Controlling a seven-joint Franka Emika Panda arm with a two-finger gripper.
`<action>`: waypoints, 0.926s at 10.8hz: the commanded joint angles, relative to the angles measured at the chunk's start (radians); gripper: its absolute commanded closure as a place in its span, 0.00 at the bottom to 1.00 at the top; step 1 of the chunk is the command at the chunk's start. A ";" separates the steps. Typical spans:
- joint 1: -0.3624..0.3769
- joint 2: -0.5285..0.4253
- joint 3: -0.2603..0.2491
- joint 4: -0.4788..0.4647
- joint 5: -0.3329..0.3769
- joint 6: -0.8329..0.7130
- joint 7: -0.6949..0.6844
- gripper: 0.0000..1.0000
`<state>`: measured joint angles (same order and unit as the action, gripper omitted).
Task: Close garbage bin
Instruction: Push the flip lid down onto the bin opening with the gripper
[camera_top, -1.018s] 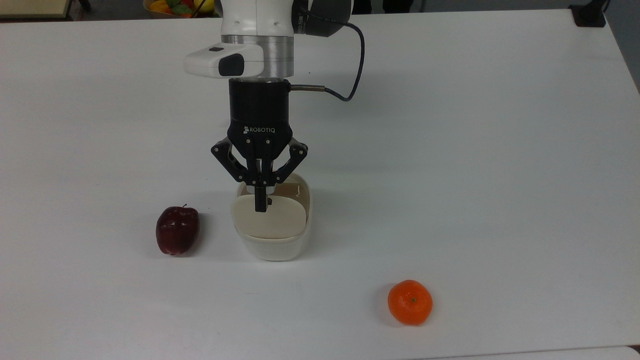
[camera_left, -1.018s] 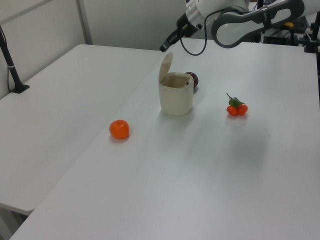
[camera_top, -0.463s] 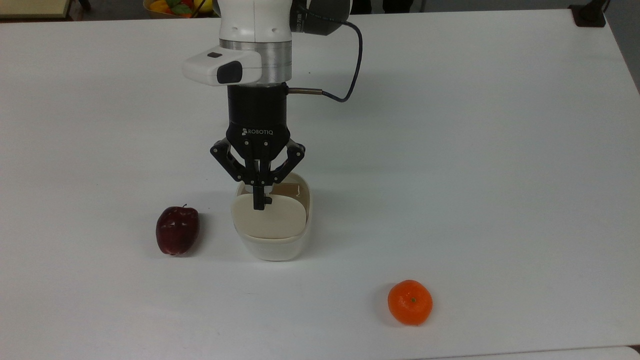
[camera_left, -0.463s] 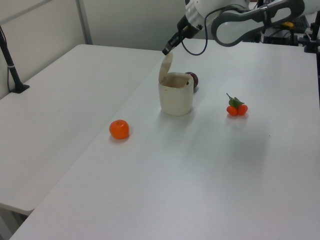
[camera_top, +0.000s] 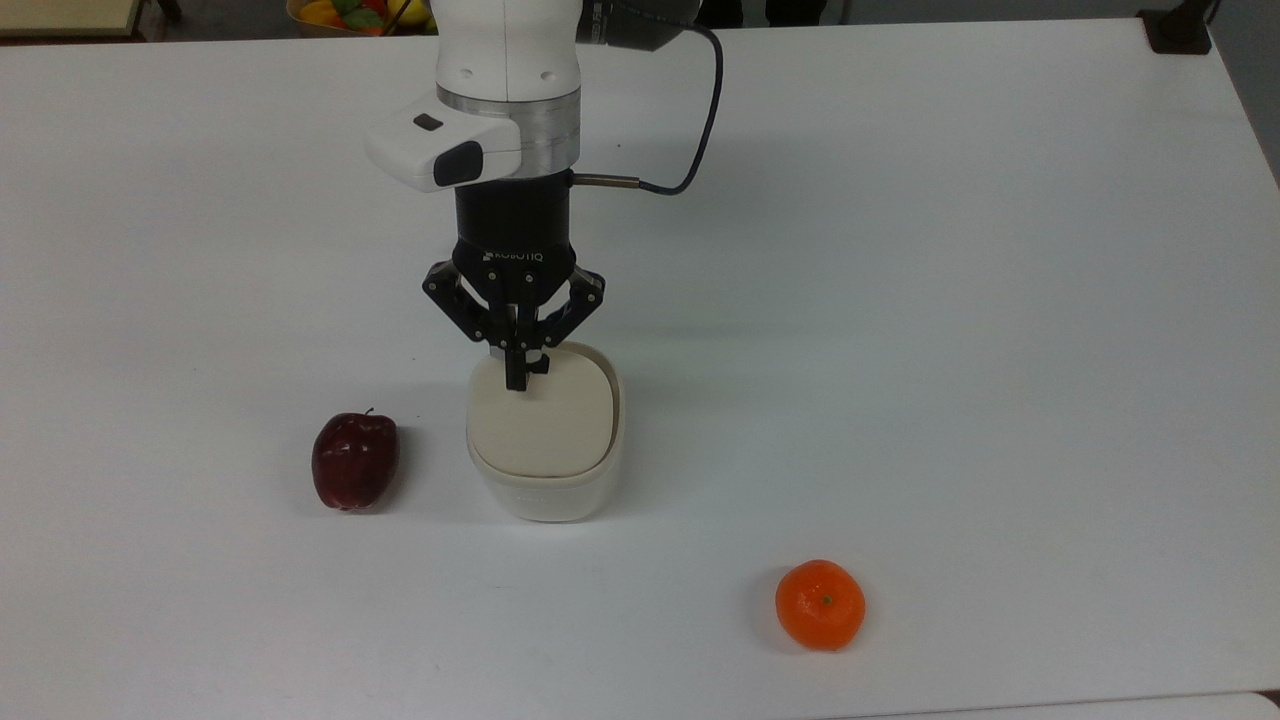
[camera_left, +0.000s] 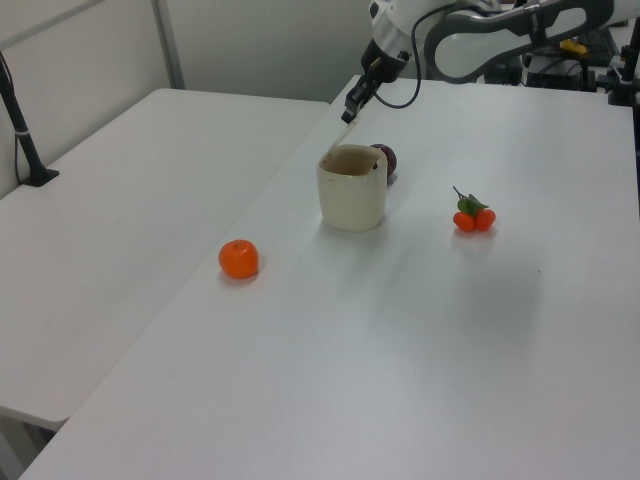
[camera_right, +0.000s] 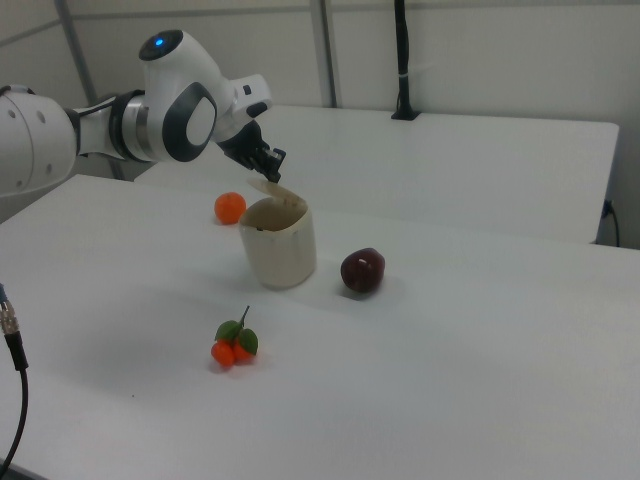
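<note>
Smooth, matt cream plastic on the bin (camera_top: 545, 480). Glossy dark-red skin on the apple (camera_top: 354, 460) beside the bin. Dimpled, matt orange (camera_top: 820, 604). Matt white tabletop (camera_top: 950, 300). Matt black gripper (camera_top: 518, 378).

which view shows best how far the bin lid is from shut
The right view: side-on, the lid is tilted over the bin with a gap at the rim, under the gripper. The left view shows the same tilt, smaller and more distant. The top view looks down on the lid's flat face, hiding the gap.
</note>
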<state>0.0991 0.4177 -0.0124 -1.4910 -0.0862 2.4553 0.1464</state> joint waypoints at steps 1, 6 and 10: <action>0.013 -0.034 -0.006 -0.011 0.000 -0.166 -0.008 1.00; 0.016 -0.008 -0.003 -0.023 0.000 -0.234 -0.030 1.00; 0.016 0.019 0.000 -0.026 0.005 -0.220 -0.031 1.00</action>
<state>0.1080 0.4322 -0.0098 -1.5066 -0.0866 2.2417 0.1318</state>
